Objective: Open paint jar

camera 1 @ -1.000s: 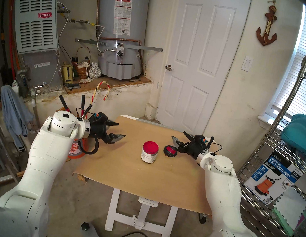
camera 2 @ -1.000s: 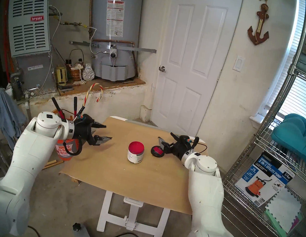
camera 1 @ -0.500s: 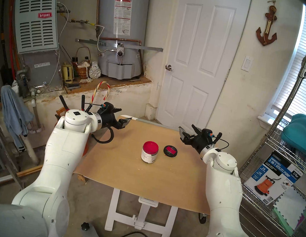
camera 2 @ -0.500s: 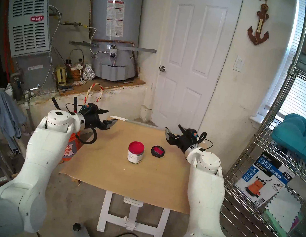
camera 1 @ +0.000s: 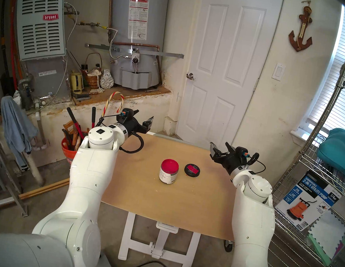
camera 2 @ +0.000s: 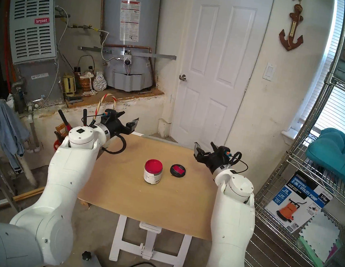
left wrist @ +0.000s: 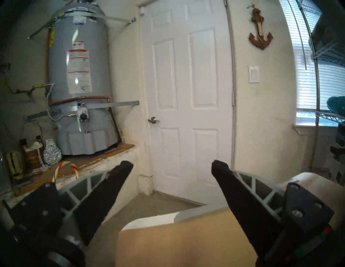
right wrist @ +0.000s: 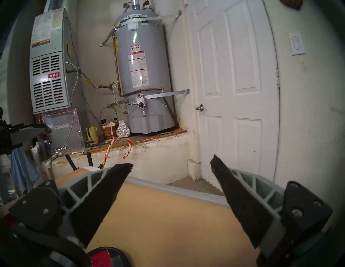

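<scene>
Both arms lifted back, left gripper (camera 1: pixel 143 118) and right gripper (camera 1: pixel 219 147) spread empty, paint jar (camera 1: pixel 168 171) uncapped, lid (camera 1: pixel 192 169) beside it

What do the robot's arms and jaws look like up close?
Both arms are glossy white rounded shells. Left gripper and right gripper are black, with grey ribbed, black-padded pointed jaws. A looping black cable and an orange-and-blue connector sit at each wrist.

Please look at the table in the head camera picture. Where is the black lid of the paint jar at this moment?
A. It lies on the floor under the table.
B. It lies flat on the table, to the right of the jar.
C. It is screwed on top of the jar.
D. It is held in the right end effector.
B: the black lid lies flat on the table, right of the open paint jar, whose red paint is exposed.
</scene>
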You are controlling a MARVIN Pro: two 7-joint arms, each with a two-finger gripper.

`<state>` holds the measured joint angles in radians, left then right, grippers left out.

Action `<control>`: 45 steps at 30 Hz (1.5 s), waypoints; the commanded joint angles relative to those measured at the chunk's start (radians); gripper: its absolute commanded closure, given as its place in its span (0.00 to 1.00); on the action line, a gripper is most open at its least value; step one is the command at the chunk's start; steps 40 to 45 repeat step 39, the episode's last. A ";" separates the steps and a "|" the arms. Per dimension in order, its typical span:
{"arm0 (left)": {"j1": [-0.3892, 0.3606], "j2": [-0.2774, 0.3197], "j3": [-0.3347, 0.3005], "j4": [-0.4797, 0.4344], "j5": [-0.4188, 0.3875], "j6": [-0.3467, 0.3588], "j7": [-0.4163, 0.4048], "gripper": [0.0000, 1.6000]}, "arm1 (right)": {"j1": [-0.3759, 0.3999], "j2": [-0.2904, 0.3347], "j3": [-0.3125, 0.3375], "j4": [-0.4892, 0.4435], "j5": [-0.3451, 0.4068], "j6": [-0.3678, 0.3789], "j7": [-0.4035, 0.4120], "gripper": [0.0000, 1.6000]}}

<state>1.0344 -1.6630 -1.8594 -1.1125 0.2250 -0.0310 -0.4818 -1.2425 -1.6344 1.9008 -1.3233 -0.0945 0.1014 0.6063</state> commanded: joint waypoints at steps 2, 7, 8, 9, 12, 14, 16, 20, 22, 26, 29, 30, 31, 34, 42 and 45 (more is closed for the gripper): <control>0.018 -0.047 0.005 -0.065 0.009 -0.072 0.071 0.00 | -0.043 -0.041 -0.008 -0.117 0.006 0.028 -0.006 0.00; 0.064 -0.042 0.019 -0.123 0.020 -0.069 0.058 0.00 | -0.067 -0.047 -0.018 -0.178 -0.003 0.056 -0.014 0.00; 0.073 -0.042 0.023 -0.136 0.020 -0.067 0.054 0.00 | -0.076 -0.050 -0.021 -0.196 -0.005 0.070 -0.020 0.00; 0.073 -0.042 0.023 -0.136 0.020 -0.067 0.054 0.00 | -0.076 -0.050 -0.021 -0.196 -0.005 0.070 -0.020 0.00; 0.099 -0.045 0.032 -0.183 0.026 -0.049 0.045 0.00 | -0.099 -0.043 -0.047 -0.245 -0.008 0.112 -0.060 0.00; 0.102 -0.045 0.033 -0.189 0.028 -0.045 0.045 0.00 | -0.106 -0.041 -0.053 -0.257 -0.006 0.124 -0.068 0.00; 0.107 -0.047 0.033 -0.198 0.031 -0.039 0.044 0.00 | -0.115 -0.038 -0.062 -0.273 -0.004 0.141 -0.082 0.00; 0.112 -0.051 0.031 -0.211 0.038 -0.029 0.040 0.00 | -0.124 -0.040 -0.070 -0.291 -0.004 0.164 -0.103 0.00; 0.113 -0.053 0.030 -0.213 0.039 -0.026 0.038 0.00 | -0.125 -0.040 -0.072 -0.294 -0.004 0.169 -0.107 0.00; 0.113 -0.054 0.029 -0.215 0.041 -0.023 0.037 0.00 | -0.126 -0.040 -0.073 -0.296 -0.004 0.172 -0.112 0.00; 0.113 -0.054 0.028 -0.216 0.042 -0.020 0.036 0.00 | -0.128 -0.041 -0.074 -0.298 -0.004 0.176 -0.115 0.00; 0.114 -0.055 0.028 -0.217 0.042 -0.019 0.036 0.00 | -0.128 -0.041 -0.075 -0.299 -0.004 0.177 -0.117 0.00; 0.114 -0.055 0.028 -0.218 0.043 -0.019 0.036 0.00 | -0.128 -0.041 -0.076 -0.300 -0.003 0.178 -0.118 0.00; 0.114 -0.055 0.028 -0.218 0.043 -0.018 0.036 0.00 | -0.129 -0.041 -0.076 -0.301 -0.003 0.179 -0.120 0.00; 0.114 -0.055 0.028 -0.219 0.042 -0.018 0.036 0.00 | -0.129 -0.040 -0.077 -0.302 -0.003 0.179 -0.121 0.00; 0.114 -0.055 0.028 -0.219 0.042 -0.018 0.036 0.00 | -0.129 -0.040 -0.077 -0.302 -0.003 0.179 -0.121 0.00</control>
